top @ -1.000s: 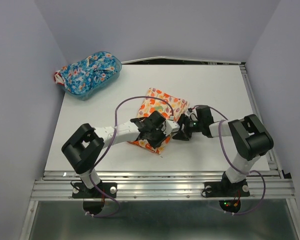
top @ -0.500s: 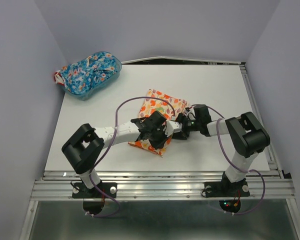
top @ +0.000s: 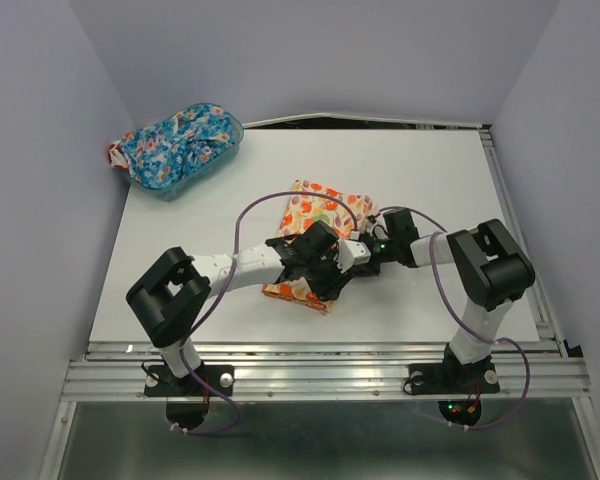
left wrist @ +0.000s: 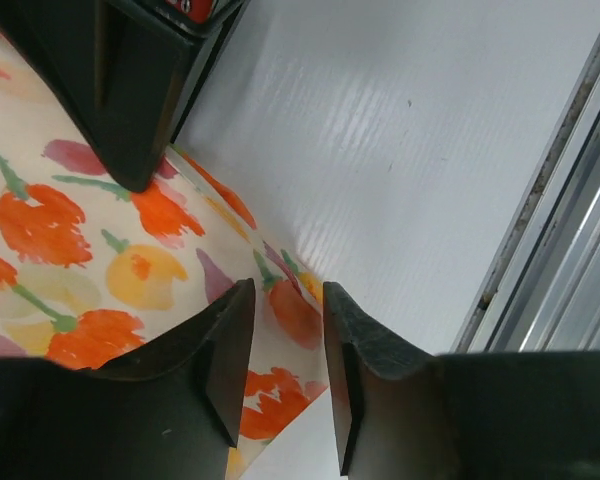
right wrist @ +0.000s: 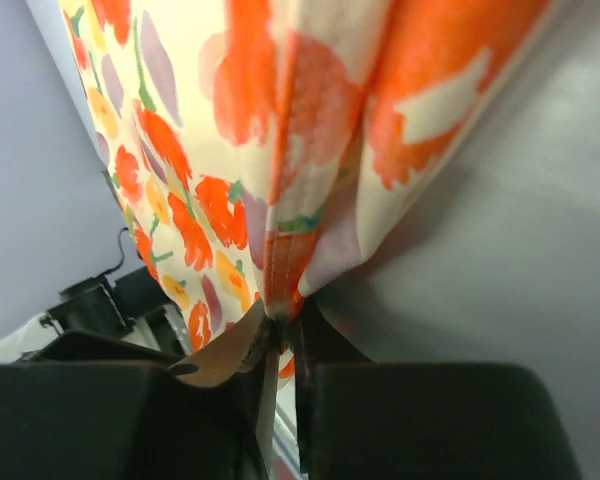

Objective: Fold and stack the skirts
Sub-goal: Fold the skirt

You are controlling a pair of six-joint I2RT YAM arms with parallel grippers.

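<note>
Right under the left hand (left wrist: 288,300) lies the cream-yellow skirt (top: 315,210), folded into a compact packet approx. in the middle of the tabletop (top: 420,170). This hand's fingers (left wrist: 220,370) stand a narrow gap apart, over the skirt's corner. Fabric w/ orange-red flowers shows through the gap, lying flat below the tips, w/ nothing visibly pinched, so the hand reads as slightly open. Bare white tabletop starts just to the right of its tips. Ahead of it & to its left, a black part of the other arm sits on the fabric.

The right hand (right wrist: 278,335) is clamped on the same skirt's edge. A stitched hem & a fold of cloth are squeezed btwn its two fingers, and the layers spread away beyond the tips.

In the top view the two hands sit just beside each other at the packet's right side; can't tell if they touch.

The blue skirt (top: 175,140) is well apart from both hands, far ahead of the left hand & off to its left. It is bunched up, unfolded, in the basket (top: 230,145) at the tabletop's far-left corner, and some cloth spills over the basket's left rim.
</note>
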